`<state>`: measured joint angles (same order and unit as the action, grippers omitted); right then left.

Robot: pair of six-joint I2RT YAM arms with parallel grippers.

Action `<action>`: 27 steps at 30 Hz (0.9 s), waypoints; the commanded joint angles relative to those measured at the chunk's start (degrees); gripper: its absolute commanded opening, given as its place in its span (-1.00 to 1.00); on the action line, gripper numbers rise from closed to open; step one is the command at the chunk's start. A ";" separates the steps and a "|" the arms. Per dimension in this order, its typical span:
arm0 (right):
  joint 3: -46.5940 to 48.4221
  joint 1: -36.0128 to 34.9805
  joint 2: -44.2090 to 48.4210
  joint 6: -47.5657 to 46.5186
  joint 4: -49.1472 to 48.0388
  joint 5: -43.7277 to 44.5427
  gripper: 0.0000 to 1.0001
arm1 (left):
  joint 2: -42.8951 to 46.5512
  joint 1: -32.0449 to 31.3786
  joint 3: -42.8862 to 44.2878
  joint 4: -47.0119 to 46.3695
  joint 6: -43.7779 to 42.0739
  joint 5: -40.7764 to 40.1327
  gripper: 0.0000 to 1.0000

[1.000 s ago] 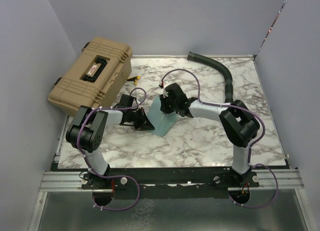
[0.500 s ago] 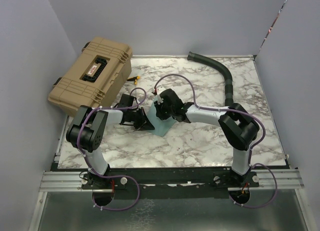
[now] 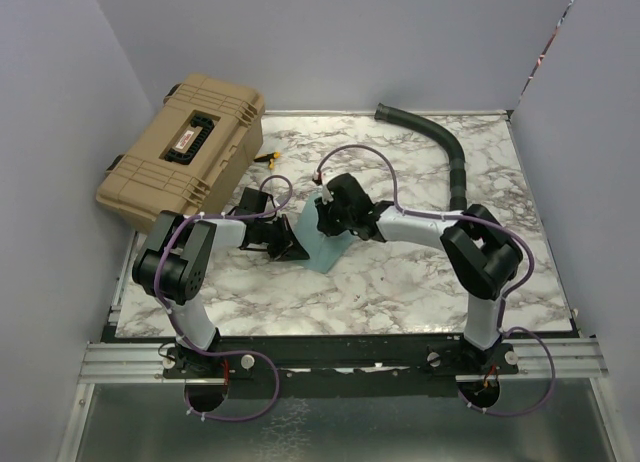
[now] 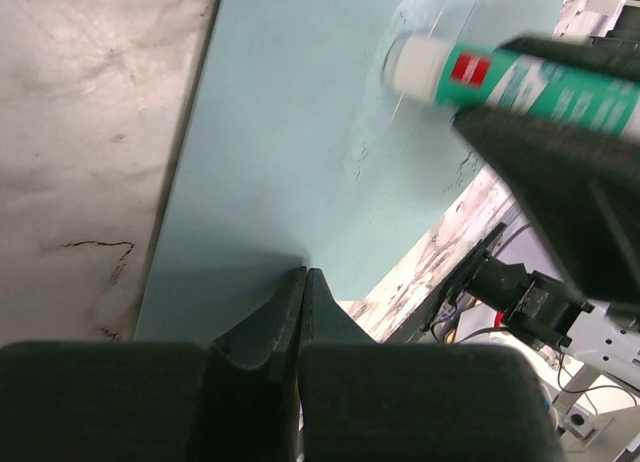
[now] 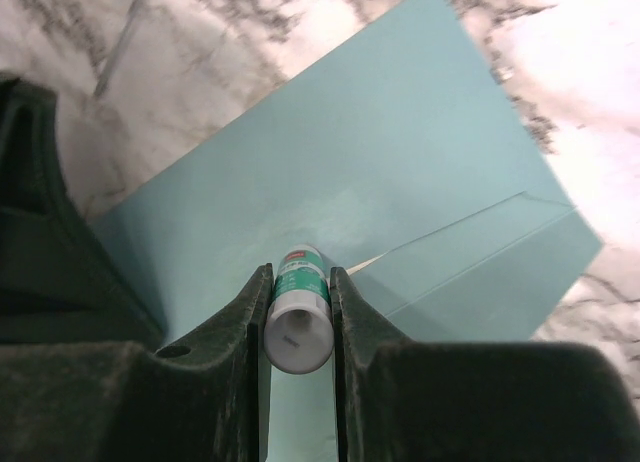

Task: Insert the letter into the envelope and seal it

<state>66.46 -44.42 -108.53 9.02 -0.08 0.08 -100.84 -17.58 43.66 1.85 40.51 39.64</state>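
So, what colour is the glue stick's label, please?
The glue stick is green with a red patch; left wrist view.

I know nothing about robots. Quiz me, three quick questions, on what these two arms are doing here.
1. True or false: the right gripper is clamped on a glue stick.
2. The glue stick's tip is aimed at: A) the tan case, B) the teal envelope, C) the black hose.
3. Fill in: the left gripper has its jaws ___ (open or shut).
Key: 1 true; 2 B; 3 shut.
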 commanded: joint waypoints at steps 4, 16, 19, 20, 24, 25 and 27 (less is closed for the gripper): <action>3.29 2.67 -3.78 -1.20 6.29 0.49 -0.99 | -2.83 0.35 -2.02 5.36 -2.46 -7.91 -1.00; -7.03 -2.52 2.11 1.82 1.87 -6.60 -0.99 | -3.73 0.34 -1.06 5.36 -2.19 -8.18 -1.00; -8.43 -2.77 3.25 1.52 1.63 -7.04 -0.99 | -4.08 0.35 -0.94 5.43 -2.19 -8.09 -1.00; -8.41 -2.77 3.19 1.25 2.02 -6.34 -0.99 | -4.15 0.36 -0.94 5.40 -2.19 -8.09 -1.00; -7.00 -2.35 2.09 0.53 2.84 -2.05 -0.99 | -4.02 0.36 -1.07 5.36 -2.28 -8.09 -1.00; -5.97 -2.03 1.27 0.59 3.27 -1.55 -0.99 | -4.02 0.36 -1.16 5.36 -2.28 -8.08 -1.00; -3.79 -1.66 -0.47 0.60 3.51 -0.54 -0.99 | -3.88 0.35 -1.36 5.39 -2.35 -8.09 -1.00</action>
<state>60.75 -46.50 -105.03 10.04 -2.87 -3.73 -101.47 -17.37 44.27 2.59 40.88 40.18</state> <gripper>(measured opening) 0.234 0.002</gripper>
